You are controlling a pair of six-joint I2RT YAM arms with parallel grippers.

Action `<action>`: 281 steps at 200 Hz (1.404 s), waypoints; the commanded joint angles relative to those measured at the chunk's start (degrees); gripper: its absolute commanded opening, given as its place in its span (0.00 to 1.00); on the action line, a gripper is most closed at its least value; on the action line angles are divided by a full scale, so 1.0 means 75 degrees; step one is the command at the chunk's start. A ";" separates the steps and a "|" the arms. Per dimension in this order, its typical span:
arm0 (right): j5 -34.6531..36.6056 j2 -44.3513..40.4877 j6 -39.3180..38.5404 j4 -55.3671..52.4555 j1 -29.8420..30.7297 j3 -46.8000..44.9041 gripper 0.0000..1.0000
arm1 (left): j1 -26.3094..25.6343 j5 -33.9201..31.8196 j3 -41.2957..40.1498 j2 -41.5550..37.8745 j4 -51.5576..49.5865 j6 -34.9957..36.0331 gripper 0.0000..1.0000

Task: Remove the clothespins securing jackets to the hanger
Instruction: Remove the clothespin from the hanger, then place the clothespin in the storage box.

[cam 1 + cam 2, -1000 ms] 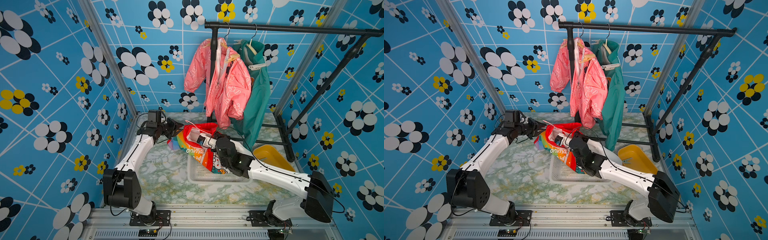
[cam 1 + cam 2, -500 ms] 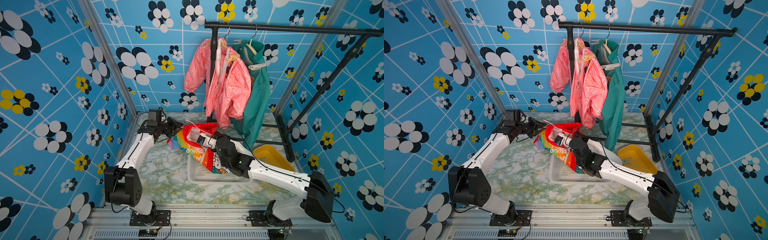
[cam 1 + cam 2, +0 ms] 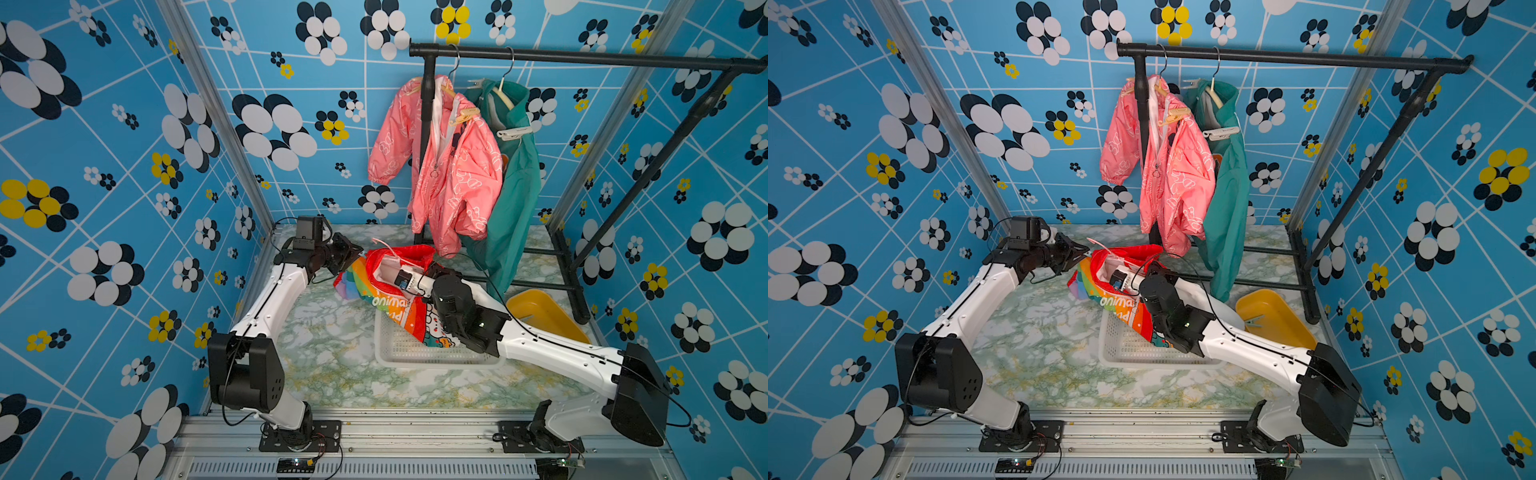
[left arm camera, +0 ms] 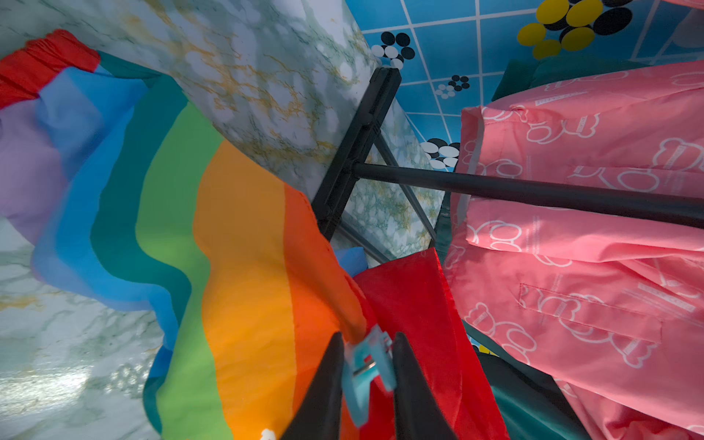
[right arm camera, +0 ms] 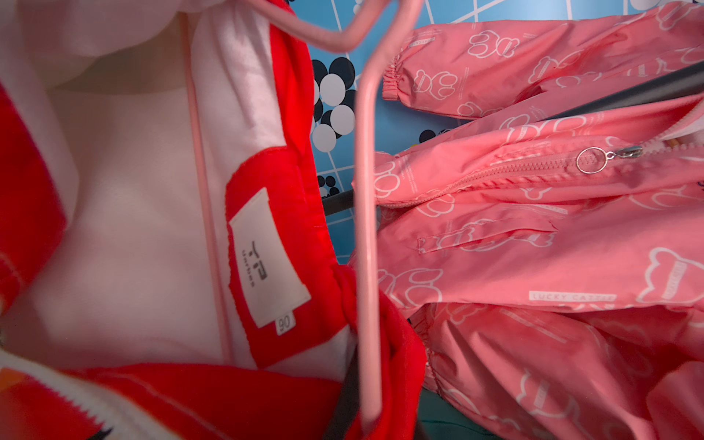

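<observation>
The white jacket with red trim (image 3: 395,291) and rainbow sleeve hangs low over the table on a pink hanger (image 5: 367,228). My right gripper (image 5: 365,411) is shut on that hanger's wire, inside the red collar. My left gripper (image 4: 367,337) is shut on a pale blue-green clothespin (image 4: 367,365) clipped to the jacket's red-orange edge. In a top view the left gripper (image 3: 353,251) meets the jacket's left side. The pink jacket (image 3: 453,174) and the teal jacket (image 3: 515,199) hang on the rail, with a tan clothespin (image 3: 463,116) and a whitish clothespin (image 3: 513,133) on them.
A black clothes rack (image 3: 582,56) stands at the back right, its base bars (image 3: 536,251) on the table. A white mesh basket (image 3: 415,353) sits under the held jacket. A yellow bin (image 3: 544,316) beside it holds a loose clothespin (image 3: 1254,322).
My left gripper's jaws have narrowed onto the clothespin. The left arm has shifted slightly; the right arm and the jacket have stayed put.
</observation>
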 commanded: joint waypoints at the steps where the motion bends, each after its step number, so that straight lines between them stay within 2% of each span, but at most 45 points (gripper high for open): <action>1: 0.0028 -0.0260 0.0468 0.0024 -0.0020 0.0191 0.00 | 0.0080 -0.0527 0.0269 -0.0369 -0.0350 0.0661 0.00; 29: -0.0065 -0.0204 0.1282 -0.0850 -0.0363 0.0484 0.00 | 0.0137 -0.0808 0.0250 -0.0827 -0.0202 0.0949 0.00; 48: -0.0502 -0.0333 0.2144 -0.1571 -0.0823 0.0585 0.00 | 0.0150 -0.0955 0.0105 -0.1311 0.0176 0.1081 0.00; 60: -0.0946 -0.0517 0.2777 -0.2032 -0.1155 0.0611 0.00 | 0.0150 -0.0985 -0.0106 -0.1642 0.0587 0.1108 0.00; 90: -0.3063 -0.1060 0.4356 -0.3634 -0.2115 0.0855 0.00 | 0.0066 -0.0519 -0.0552 -0.2116 0.1654 0.0955 0.00; 132: -0.4350 -0.1346 0.5675 -0.4477 -0.3094 0.0488 0.00 | -0.0777 0.0275 -0.0456 -0.1891 0.2298 0.1484 0.00; 139: -0.4633 -0.1284 0.5809 -0.4560 -0.3190 0.0427 0.07 | -0.0973 0.0349 -0.0366 -0.1789 0.2297 0.1652 0.00; 149: -0.4726 -0.1141 0.5947 -0.4670 -0.3244 0.0425 0.33 | -0.1277 0.0443 -0.0203 -0.1604 0.2253 0.1919 0.00; 156: -0.4657 -0.1030 0.6007 -0.4763 -0.3255 0.0510 0.46 | -0.1455 0.0529 -0.0080 -0.1441 0.2204 0.2041 0.00; 158: -0.4625 -0.0997 0.6024 -0.4795 -0.3256 0.0537 0.52 | -0.1488 0.0552 -0.0052 -0.1403 0.2212 0.2071 0.00; 164: -0.4524 -0.0939 0.6080 -0.4876 -0.3256 0.0652 0.58 | -0.1613 0.0667 0.0022 -0.1290 0.2235 0.2157 0.00; 183: -0.4243 -0.1200 0.6194 -0.4818 -0.3302 0.0872 0.62 | -0.1845 0.1025 0.0082 -0.0995 0.2579 0.2181 0.00; 187: -0.4235 -0.1357 0.6238 -0.4752 -0.3324 0.0887 0.67 | -0.1892 0.1082 0.0092 -0.0960 0.2636 0.2181 0.00; 204: -0.4589 -0.2168 0.6406 -0.4444 -0.3425 0.0843 0.71 | -0.2014 0.1358 0.0200 -0.0792 0.2729 0.2256 0.00; 227: -0.6303 -0.3626 0.6474 -0.3813 -0.3431 0.0452 0.75 | -0.2255 0.2045 0.0445 -0.0468 0.2833 0.2313 0.00; 245: -0.7673 -0.4201 0.6591 -0.3654 -0.3430 0.0337 0.74 | -0.2402 0.2779 0.0542 -0.0139 0.3421 0.1857 0.00; 266: -0.8240 -0.4180 0.6614 -0.3897 -0.3433 0.0422 0.74 | -0.2464 0.3681 0.0504 0.0174 0.4627 0.0829 0.00; 281: -0.8545 -0.4017 0.6607 -0.3971 -0.3420 0.0494 0.73 | -0.2499 0.3869 0.0389 0.0278 0.5158 0.0351 0.00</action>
